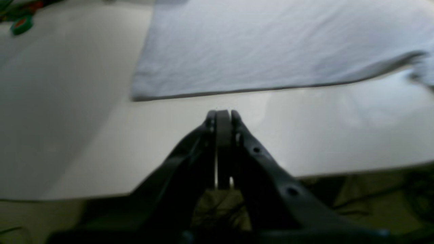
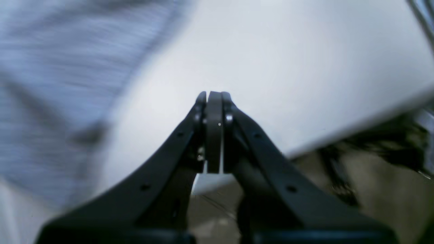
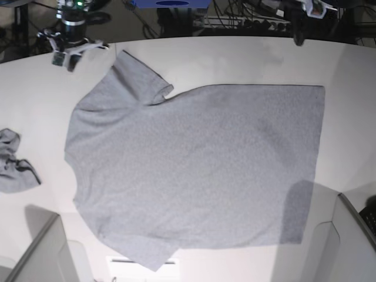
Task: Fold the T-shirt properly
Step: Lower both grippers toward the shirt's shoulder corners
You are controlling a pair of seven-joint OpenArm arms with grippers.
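The T-shirt (image 3: 194, 164) lies flat on the white table (image 3: 235, 59), plain side up, neck to the left and hem to the right. Both short sleeves are spread, one at the far left and one at the near left. In the left wrist view my left gripper (image 1: 222, 113) is shut on nothing. It hovers over bare table just short of the T-shirt's (image 1: 271, 51) straight edge and corner. My right gripper (image 2: 213, 95) is shut and empty too, in a blurred view, with the T-shirt (image 2: 51, 84) off to its left. In the base view both arms stand at the table's far edge.
A small crumpled grey cloth with dark trim (image 3: 13, 167) lies at the table's left edge. A green and red object (image 1: 21, 25) sits at the table's right side. Cables and gear crowd the floor behind. Grey panels (image 3: 35, 252) rise at the near corners.
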